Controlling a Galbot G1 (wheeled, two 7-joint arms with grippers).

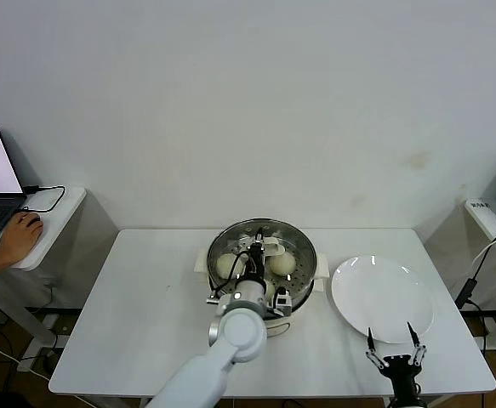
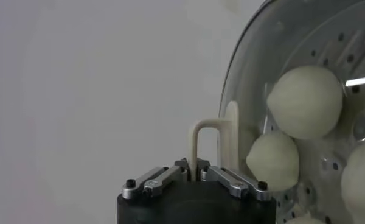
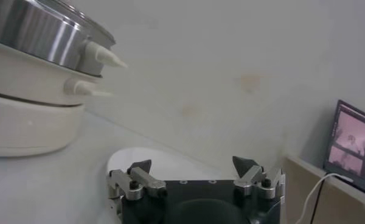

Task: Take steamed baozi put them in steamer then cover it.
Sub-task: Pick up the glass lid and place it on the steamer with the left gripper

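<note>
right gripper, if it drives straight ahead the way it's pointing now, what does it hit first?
Most likely the wall: the open right gripper sits at the plate's near edge, fingers pointing across it. In the wrist view the plate lies below the fingertips, so it should pass over toward the wall.

Shiny perforated steel steamer (image 1: 303,240) under a clear glass cover (image 2: 249,73); smooth matt dough baozi (image 2: 305,101); glossy white plate (image 1: 382,299) beyond the open fingers (image 1: 372,347); matt white table (image 1: 145,314).
</note>
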